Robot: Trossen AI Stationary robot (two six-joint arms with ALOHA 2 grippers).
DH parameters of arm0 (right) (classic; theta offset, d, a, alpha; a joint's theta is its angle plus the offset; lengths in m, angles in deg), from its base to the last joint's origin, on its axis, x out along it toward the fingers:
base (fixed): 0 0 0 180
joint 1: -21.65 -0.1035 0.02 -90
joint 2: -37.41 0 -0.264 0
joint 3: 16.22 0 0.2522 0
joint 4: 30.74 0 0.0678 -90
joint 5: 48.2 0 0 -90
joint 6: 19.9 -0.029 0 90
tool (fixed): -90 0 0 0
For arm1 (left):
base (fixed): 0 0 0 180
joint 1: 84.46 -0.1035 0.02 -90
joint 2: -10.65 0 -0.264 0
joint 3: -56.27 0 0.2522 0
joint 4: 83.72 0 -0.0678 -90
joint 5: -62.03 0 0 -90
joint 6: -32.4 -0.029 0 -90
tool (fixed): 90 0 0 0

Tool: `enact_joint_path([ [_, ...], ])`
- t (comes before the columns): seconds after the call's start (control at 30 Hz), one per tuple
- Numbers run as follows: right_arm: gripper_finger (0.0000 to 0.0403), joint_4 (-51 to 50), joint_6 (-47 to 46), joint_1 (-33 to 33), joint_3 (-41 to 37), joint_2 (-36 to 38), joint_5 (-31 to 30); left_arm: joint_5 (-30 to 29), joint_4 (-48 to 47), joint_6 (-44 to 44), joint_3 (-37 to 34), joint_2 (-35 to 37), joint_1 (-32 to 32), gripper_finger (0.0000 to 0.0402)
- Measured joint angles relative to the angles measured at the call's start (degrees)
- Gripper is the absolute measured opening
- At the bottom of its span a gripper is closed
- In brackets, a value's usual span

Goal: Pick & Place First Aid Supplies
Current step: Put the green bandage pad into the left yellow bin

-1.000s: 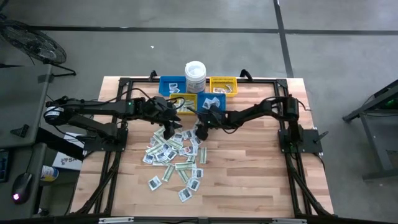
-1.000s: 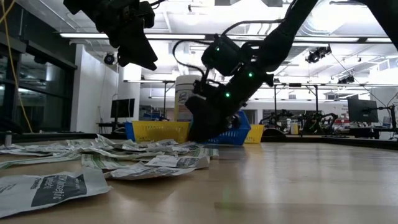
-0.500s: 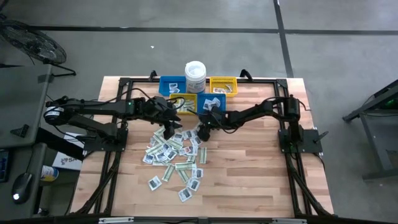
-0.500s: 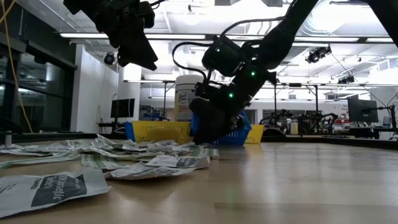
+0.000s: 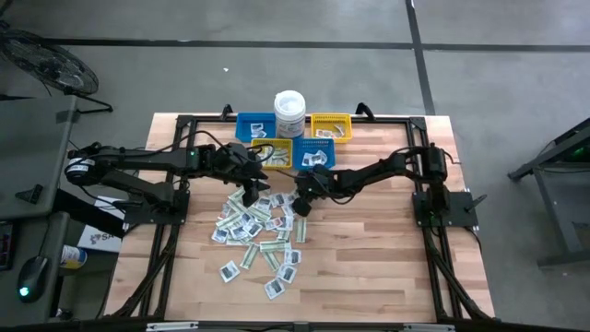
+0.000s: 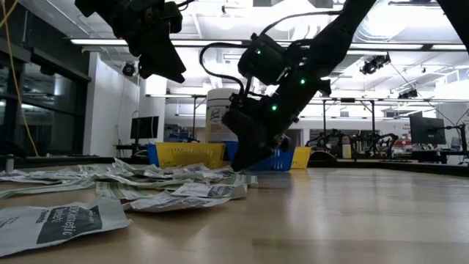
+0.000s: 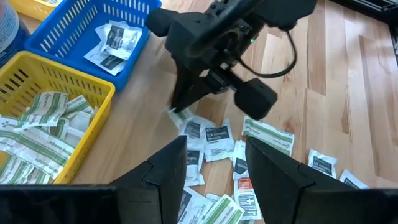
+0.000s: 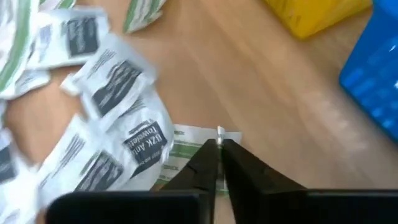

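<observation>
The first aid supplies [image 5: 258, 231] lie in a loose pile on the wooden table: white square packets with dark print and pale green-and-white strips. My right gripper [image 8: 217, 155] is down at the pile's far right edge [image 5: 300, 198], shut on a green-and-white strip packet [image 8: 186, 149]. My left gripper [image 7: 214, 168] hangs open above the pile's far left part [image 5: 249, 192] and touches nothing. In the low view the right gripper [image 6: 242, 163] reaches the packets, while the left one stays high. My right gripper pinches the end edge [image 8: 219, 133] of the green-and-white strip packet between its two fingertips. The fingers come from above, slanting down from the table's right side. The packet lies flat on the table, partly under a white packet [image 8: 140, 143].
Four small bins stand at the table's far side: blue [image 5: 256, 127], yellow [image 5: 330, 127], yellow [image 5: 277, 152] with green strips, and blue [image 5: 318, 152] with white packets. A white lidded tub [image 5: 289, 112] stands between the far two. Bare wood lies right of the pile.
My right gripper has sunk a little toward the near edge onto the pile's far right edge. Its fingers have drawn together there and taken hold of the strip packet.
</observation>
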Motion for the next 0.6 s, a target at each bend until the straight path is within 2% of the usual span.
enact_joint_path([
  [0.07,0.0005,-1.16,0.00,-0.36,-0.10,0.91,0.26,0.04,-0.01,0.00,0.00,0.00,0.00,0.0165],
  [0.3,0.0003,-2.89,-0.79,-0.73,-0.06,5.34,-0.37,0.11,0.03,0.02,0.00,0.00,0.00,0.0165],
  [0.6,0.0002,-4.35,2.26,-0.72,-0.02,12.36,-5.83,-0.09,0.36,0.02,0.00,0.00,0.01,0.0165],
])
